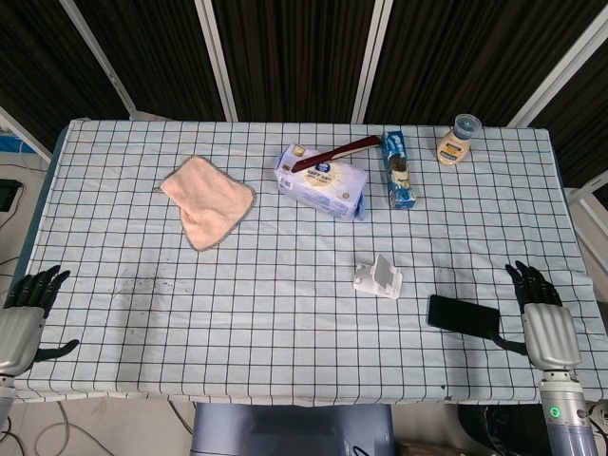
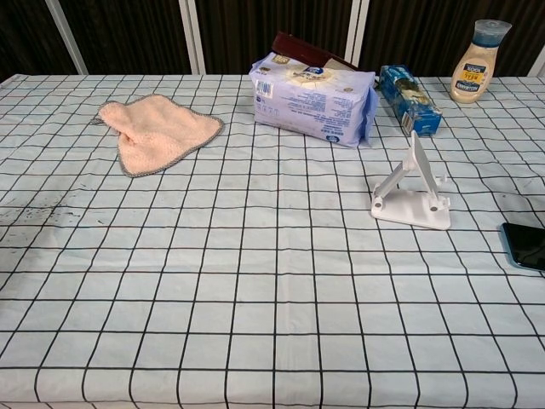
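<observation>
My left hand [image 1: 24,309] hovers at the table's near left corner, fingers spread, holding nothing. My right hand [image 1: 541,313] is at the near right edge, also empty with fingers apart, just right of a black phone [image 1: 464,315] lying flat, also seen as the phone [image 2: 526,245] at the chest view's right edge. A white phone stand [image 1: 378,278] sits left of the phone; the stand [image 2: 410,194] rests upright. Neither hand shows in the chest view.
A pink cloth [image 1: 207,199] lies at the left. A wipes pack [image 1: 323,180] with a dark red brush [image 1: 332,152] on top sits mid-back, a blue box [image 1: 397,169] beside it, a dressing bottle [image 1: 458,140] at the back right. A checked tablecloth [image 1: 266,313] covers the table.
</observation>
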`<state>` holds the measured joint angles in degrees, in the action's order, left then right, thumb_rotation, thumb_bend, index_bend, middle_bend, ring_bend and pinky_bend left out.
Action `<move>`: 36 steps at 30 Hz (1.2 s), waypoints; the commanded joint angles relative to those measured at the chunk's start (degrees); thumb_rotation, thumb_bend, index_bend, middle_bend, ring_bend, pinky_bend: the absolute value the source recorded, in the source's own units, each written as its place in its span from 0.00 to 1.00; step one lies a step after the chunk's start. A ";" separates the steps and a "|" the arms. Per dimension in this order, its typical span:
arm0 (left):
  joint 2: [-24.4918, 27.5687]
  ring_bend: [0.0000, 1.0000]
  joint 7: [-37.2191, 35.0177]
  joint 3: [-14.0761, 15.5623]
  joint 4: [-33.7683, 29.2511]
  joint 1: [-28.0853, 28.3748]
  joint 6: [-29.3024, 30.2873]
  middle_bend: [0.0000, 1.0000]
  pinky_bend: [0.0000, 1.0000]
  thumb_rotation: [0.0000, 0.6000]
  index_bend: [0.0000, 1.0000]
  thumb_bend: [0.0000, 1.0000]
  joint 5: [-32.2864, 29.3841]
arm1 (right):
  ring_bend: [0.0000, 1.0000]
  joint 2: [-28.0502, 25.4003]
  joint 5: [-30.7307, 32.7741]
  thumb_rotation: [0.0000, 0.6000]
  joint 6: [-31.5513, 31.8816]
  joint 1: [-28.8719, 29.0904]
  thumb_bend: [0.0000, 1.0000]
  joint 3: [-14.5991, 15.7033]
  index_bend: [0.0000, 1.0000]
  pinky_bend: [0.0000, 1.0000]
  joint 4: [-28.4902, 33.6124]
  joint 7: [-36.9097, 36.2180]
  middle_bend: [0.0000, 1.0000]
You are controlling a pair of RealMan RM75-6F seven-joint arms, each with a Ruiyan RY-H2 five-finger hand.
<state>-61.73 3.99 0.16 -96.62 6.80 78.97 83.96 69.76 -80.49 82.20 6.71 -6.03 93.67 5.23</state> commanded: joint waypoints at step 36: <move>-1.35 0.00 0.04 -0.85 0.42 1.34 0.64 0.00 0.00 1.00 0.00 0.07 2.22 | 0.01 -2.07 -4.00 1.00 -2.68 1.37 0.13 1.78 0.04 0.15 0.86 -3.94 0.06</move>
<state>-62.97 4.00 -0.78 -96.35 8.28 79.48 86.18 68.72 -82.16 80.93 7.24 -5.35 94.29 2.99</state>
